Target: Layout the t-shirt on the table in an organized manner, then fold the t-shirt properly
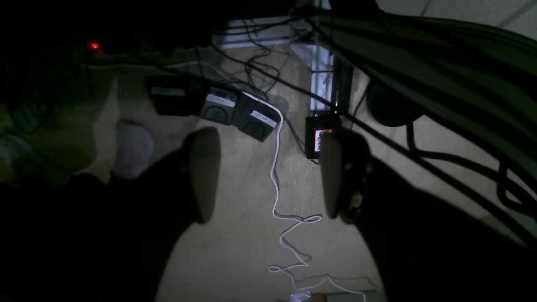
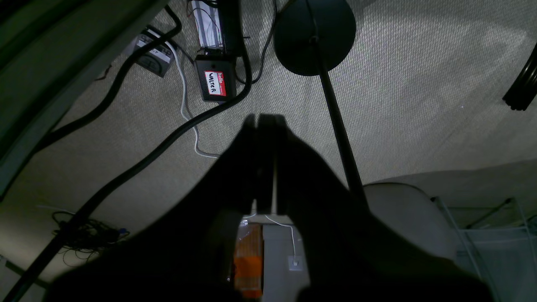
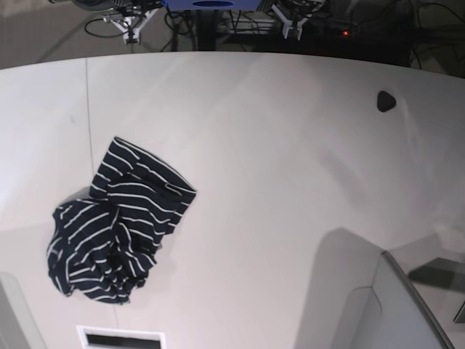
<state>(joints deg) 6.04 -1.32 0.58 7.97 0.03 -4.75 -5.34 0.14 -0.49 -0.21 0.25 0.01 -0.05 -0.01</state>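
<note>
L gripper [image 1: 268,174] was spread wide, nothing between the fingers [image 1: 204,174], aimed at carpet floor [image 1: 235,251] w/ a white cable [image 1: 275,167] running down mid frame. Foot pedals [image 1: 233,111] sat upper center, a black box w/ red-white label [image 1: 321,136] just right of them, a red LED [image 1: 94,45] upper left.

R gripper [image 2: 265,121] was pressed together, empty, also pointing at carpet. Labelled black box [image 2: 215,82] upper center-left, round black stand base [image 2: 314,35] at top, thick black cable [image 2: 138,163] crossing diagonally on the left.

Neither gripper showed in base view. T-shirt [image 3: 116,222] lay bunched and crumpled, lower left of the table [image 3: 290,160], well apart from the small dark mark [image 3: 386,102] upper right. Thin seam line [image 3: 89,109] ran down the left side, ending near the shirt's top.
</note>
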